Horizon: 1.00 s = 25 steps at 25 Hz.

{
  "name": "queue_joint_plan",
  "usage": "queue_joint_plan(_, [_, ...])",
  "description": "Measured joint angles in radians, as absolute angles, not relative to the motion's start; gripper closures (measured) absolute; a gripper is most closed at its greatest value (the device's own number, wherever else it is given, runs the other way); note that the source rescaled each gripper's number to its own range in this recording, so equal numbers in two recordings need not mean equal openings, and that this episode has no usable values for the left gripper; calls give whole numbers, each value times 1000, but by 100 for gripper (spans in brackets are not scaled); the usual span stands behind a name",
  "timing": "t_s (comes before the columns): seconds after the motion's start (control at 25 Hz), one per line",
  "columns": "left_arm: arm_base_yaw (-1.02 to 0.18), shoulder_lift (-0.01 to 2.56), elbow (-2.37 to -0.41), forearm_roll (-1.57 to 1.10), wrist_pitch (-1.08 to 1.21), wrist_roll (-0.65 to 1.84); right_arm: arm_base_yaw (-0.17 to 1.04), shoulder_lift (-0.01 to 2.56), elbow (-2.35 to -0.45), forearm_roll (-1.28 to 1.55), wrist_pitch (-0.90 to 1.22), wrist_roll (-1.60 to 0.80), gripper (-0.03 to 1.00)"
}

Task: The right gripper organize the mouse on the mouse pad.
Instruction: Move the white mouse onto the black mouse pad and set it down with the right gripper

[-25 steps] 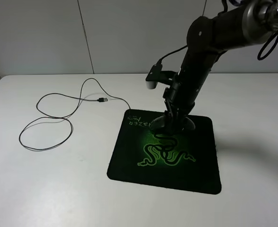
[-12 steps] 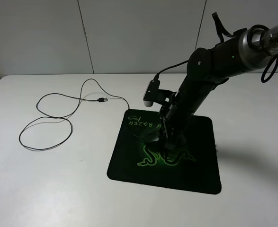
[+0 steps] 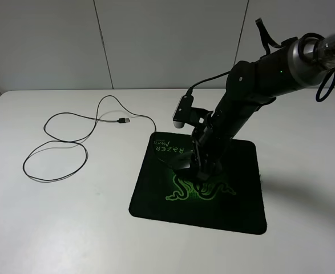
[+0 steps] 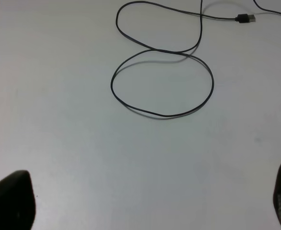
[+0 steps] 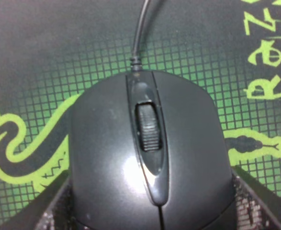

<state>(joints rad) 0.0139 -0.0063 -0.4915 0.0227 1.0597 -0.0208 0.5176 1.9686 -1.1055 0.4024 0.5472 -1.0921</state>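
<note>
The right gripper point(image 3: 203, 169) reaches down onto the mouse pad point(image 3: 238, 208) a little right of the exterior view's centre. Its two dark fingers are clamped on the flanks of the mouse point(image 3: 184, 164), which sits on the pad's upper left half, just above the green snake logo point(image 3: 200, 189). Seen from the right wrist, the mouse lies straight ahead of the claw. Its long axis runs away from the claw, and the scroll wheel point(image 5: 148, 125) and cable point(image 3: 59, 142) lead off toward the top of that frame. Green "RAZER" lettering point(image 3: 168, 148) reads along the pad's upper left corner, with only part of it caught by the wrist camera. The cable loops over the white table point(image 3: 41, 228) to a USB plug point(image 3: 122, 120) at upper left. The left gripper point(image 4: 147, 206) hangs spread wide over that loop, well apart from the pad, so the right arm is clearly the nearer.
</note>
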Motion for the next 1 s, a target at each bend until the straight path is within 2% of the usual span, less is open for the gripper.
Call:
queue_joint_plan(0.44, [14, -6, -491, 23, 1060, -21, 518, 1969, -1106, 402, 547, -1092, 96])
queue_joint_plan(0.48, [14, -6, -491, 23, 1060, -21, 518, 1969, -1106, 402, 547, -1091, 93])
queue_joint_plan(0.52, [14, -6, -491, 23, 1060, -21, 518, 1969, -1106, 402, 547, -1090, 85])
queue_joint_plan(0.56, [14, -6, -491, 23, 1060, -21, 518, 1969, -1105, 402, 547, -1089, 65])
queue_joint_plan(0.6, [14, -6, -491, 23, 1060, -21, 518, 1969, -1104, 402, 547, -1089, 39])
queue_joint_plan(0.64, [14, -6, -491, 23, 1060, -21, 518, 1969, -1104, 402, 547, -1089, 21])
queue_joint_plan(0.68, [14, -6, -491, 23, 1060, -21, 518, 1969, -1104, 402, 547, -1089, 13])
queue_joint_plan(0.76, [14, -6, -491, 23, 1060, -21, 518, 1969, -1104, 402, 547, -1089, 2])
queue_joint_plan(1.0, [14, -6, -491, 23, 1060, -21, 518, 1969, -1104, 402, 547, -1089, -3])
